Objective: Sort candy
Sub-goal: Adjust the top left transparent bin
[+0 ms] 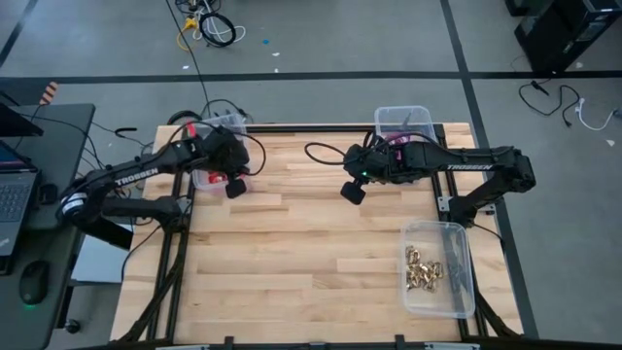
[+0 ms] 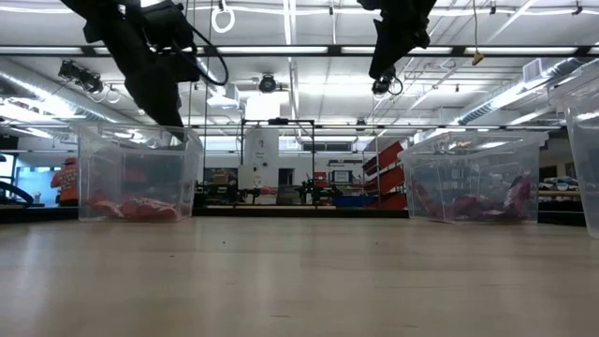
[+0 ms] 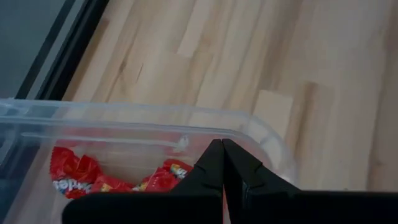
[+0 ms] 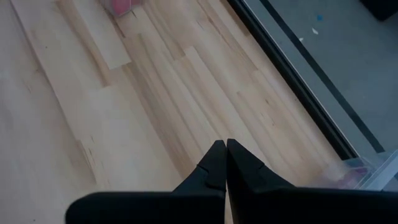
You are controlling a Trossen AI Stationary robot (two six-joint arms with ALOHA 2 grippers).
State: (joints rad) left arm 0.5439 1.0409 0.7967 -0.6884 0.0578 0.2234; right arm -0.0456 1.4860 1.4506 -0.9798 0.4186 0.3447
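The candy lies sorted in three clear bins. Red packets (image 3: 78,176) lie in the bin (image 1: 216,148) at the table's far left. Purple packets (image 2: 473,204) lie in the far right bin (image 1: 404,124), and gold pieces (image 1: 424,269) in the near right bin (image 1: 436,230). My left gripper (image 1: 234,187) is shut and empty and hangs above the near right corner of the red bin (image 3: 155,118). My right gripper (image 1: 353,192) is also shut and empty. It hangs above bare wood near the table's middle, left of the purple bin.
The wooden tabletop (image 1: 292,253) is bare between the bins. Cables (image 1: 326,154) trail along the far edge. A desk with a laptop and a mouse (image 1: 34,282) stands off the table's left side.
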